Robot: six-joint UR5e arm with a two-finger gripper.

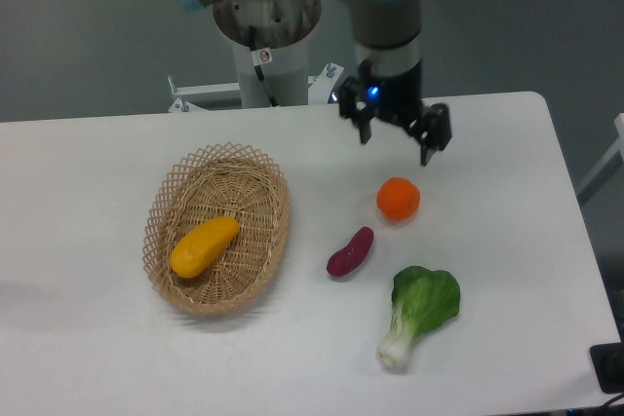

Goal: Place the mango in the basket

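Centrally, bare white tabletop between light tan woven wicker basket and small dark purple oblong vegetable. Yellow-orange elongated mango lying inside basket. Black two-finger gripper raised above round orange fruit, jaws spread, holding nothing. Green leafy bok choy nearer front edge. No legible writing.
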